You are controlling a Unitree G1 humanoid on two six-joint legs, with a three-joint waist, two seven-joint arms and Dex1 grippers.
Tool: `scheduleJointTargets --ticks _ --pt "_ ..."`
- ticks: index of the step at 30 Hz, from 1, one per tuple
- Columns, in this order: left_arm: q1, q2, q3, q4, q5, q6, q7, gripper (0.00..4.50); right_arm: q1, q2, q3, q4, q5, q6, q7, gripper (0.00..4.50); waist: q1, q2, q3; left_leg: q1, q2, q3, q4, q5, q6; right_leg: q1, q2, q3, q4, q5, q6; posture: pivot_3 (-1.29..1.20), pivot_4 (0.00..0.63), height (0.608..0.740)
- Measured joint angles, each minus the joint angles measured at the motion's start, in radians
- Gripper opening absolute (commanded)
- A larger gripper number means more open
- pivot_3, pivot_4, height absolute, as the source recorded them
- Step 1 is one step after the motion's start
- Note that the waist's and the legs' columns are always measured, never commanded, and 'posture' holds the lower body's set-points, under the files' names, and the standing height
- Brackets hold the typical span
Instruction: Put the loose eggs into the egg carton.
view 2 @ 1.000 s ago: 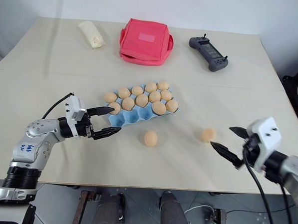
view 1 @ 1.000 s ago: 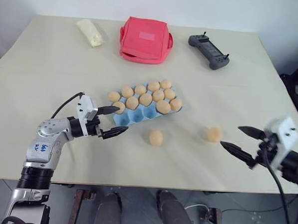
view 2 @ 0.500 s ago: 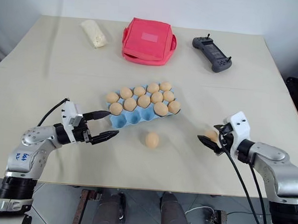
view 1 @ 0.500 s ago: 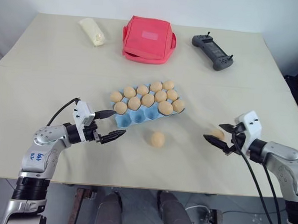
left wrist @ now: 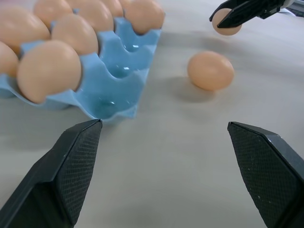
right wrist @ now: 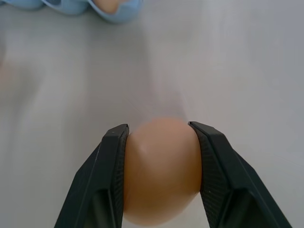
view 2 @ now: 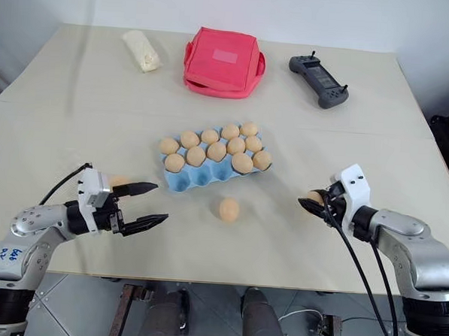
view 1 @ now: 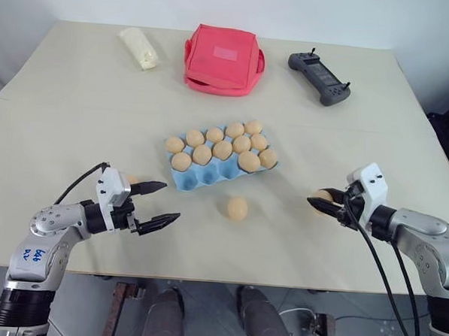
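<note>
The light blue egg carton [view 1: 201, 179] lies mid-table with several tan eggs in its far cups and the three left cups of its near row bare. One loose egg [view 1: 237, 208] rests on the table just in front of it. My right gripper [view 1: 317, 201] is shut on another loose egg [right wrist: 161, 171], low over the table to the carton's right, both fingers pressed to its sides. My left gripper [view 1: 172, 200] stands open and holds nothing, near the table's front left, pointing towards the carton [left wrist: 118, 80]. A tan round shape [view 1: 132, 180], seemingly an egg, peeks out behind its far finger.
At the back stand a red fabric pouch [view 1: 223, 59], a whitish lumpy bag [view 1: 138, 47] to its left and a black handheld controller [view 1: 318, 77] to its right. The table's front edge runs just below both arms.
My right gripper moved in around the right-hand egg and shut on it. My left arm drew back from the carton towards the front left, still open.
</note>
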Motion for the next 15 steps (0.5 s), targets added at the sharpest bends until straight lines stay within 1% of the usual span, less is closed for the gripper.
scheduleJointTargets --ticks 3,7,9,15 --pt "0.001 -0.008 0.011 0.000 0.000 -0.032 0.012 4.50 -0.033 0.001 0.001 -0.010 0.010 0.020 -0.008 1.62 0.000 0.000 0.000 0.000 0.000 0.000 0.000 0.000 0.000 0.000 0.000 0.000 0.000 0.000 0.000 0.00 0.150 0.740" --pt "0.007 -0.031 0.017 0.000 -0.002 -0.068 0.019 4.50 -0.212 0.032 0.013 -0.055 0.045 0.057 -0.046 1.62 -0.023 0.001 0.000 0.000 0.000 0.001 -0.001 0.000 0.000 -0.001 0.000 0.001 0.001 0.001 0.000 0.00 0.150 0.740" --pt "0.013 -0.038 0.021 0.000 -0.004 -0.078 0.017 4.50 -0.269 0.058 0.032 -0.073 0.056 0.066 -0.058 1.62 -0.025 0.001 0.000 0.000 0.001 0.000 -0.002 0.000 0.000 -0.001 0.000 0.000 0.001 0.001 0.002 0.00 0.150 0.740" --pt "0.031 -0.025 0.054 0.008 -0.023 -0.085 -0.011 4.50 -0.396 0.174 0.188 -0.048 0.054 0.079 -0.072 1.62 -0.026 0.001 0.000 0.000 0.001 0.001 -0.005 0.000 0.000 -0.003 0.000 0.000 0.000 0.002 0.004 0.00 0.150 0.740"
